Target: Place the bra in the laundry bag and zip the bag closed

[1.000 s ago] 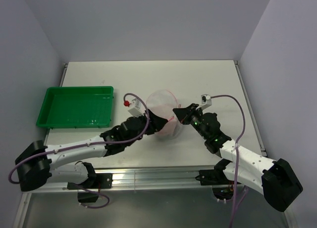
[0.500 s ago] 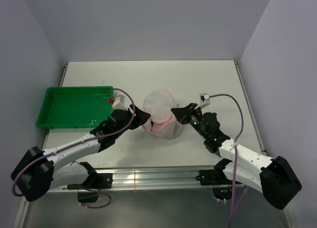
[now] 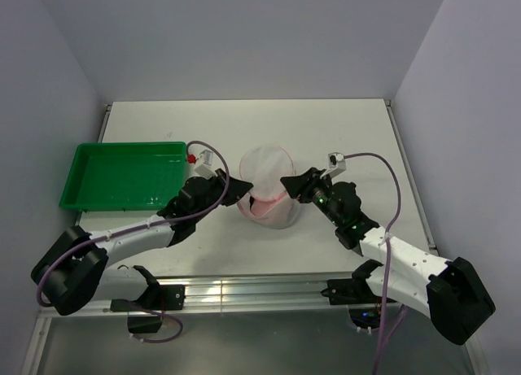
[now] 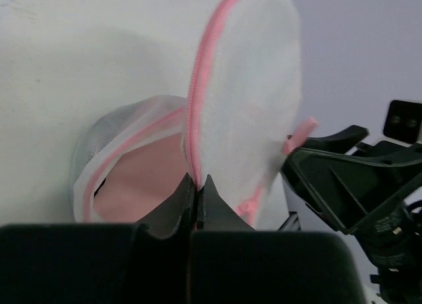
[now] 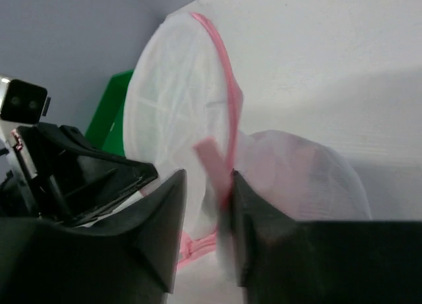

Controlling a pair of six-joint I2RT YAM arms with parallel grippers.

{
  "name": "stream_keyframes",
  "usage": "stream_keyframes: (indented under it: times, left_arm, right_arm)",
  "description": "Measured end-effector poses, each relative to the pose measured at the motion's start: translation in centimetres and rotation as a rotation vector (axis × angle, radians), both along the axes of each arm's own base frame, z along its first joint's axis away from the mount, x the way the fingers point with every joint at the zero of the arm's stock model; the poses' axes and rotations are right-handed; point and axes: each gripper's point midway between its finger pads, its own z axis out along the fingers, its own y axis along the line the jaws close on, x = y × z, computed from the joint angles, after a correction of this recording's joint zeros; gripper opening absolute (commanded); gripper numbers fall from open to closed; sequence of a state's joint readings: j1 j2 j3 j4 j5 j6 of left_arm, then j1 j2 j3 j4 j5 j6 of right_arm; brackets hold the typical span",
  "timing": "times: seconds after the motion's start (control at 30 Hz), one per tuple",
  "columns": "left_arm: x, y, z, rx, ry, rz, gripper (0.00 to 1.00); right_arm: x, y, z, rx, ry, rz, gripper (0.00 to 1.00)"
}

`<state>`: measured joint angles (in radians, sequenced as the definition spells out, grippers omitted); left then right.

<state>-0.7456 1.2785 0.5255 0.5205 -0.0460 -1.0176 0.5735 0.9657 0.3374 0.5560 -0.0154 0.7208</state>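
1. Round white mesh laundry bag point(image 3: 269, 165) w/ pink zipper trim sits near centre of flat white table point(image 3: 342, 131). Its lid flap stands upright and the mouth is open.
2. Soft pink bra point(image 4: 142, 195) lies inside the bag, below the raised flap.
3. Left gripper point(image 3: 241, 188) is at bag's 9 o'clock. In the left wrist view its fingers are pressed together on the pink trim at the flap's base.
4. Right gripper point(image 3: 286, 185) is at bag's 3 o'clock. Its fingers sit a narrow gap apart, w/ short pink tab point(image 5: 210, 160) & trim between them; can't tell if they're pinching.
5. Green rectangular plastic tray point(image 3: 122, 176) sits at 9 o'clock from the bag, beyond the left gripper, apart from the bag.
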Motion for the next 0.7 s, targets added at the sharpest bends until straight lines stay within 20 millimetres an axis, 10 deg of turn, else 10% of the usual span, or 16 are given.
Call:
stream_keyframes:
  times: [0.1,0.2,0.7]
  left_arm:
    - [-0.5,0.2,1.3,-0.058,-0.024,-0.002,0.00]
    - [-1.2,0.5,2.4,-0.113,-0.038,-0.006,0.00]
    - [-4.6,-1.1,3.9,-0.353,0.016,-0.142,0.00]
  right_arm:
    - [0.2,-0.1,0.0,-0.031,0.019,-0.003,0.87]
    - [0.1,-0.2,0.6,-0.062,0.031,-0.001,0.94]
    - [-4.6,-3.3,0.0,-0.070,0.143,-0.025,0.82]
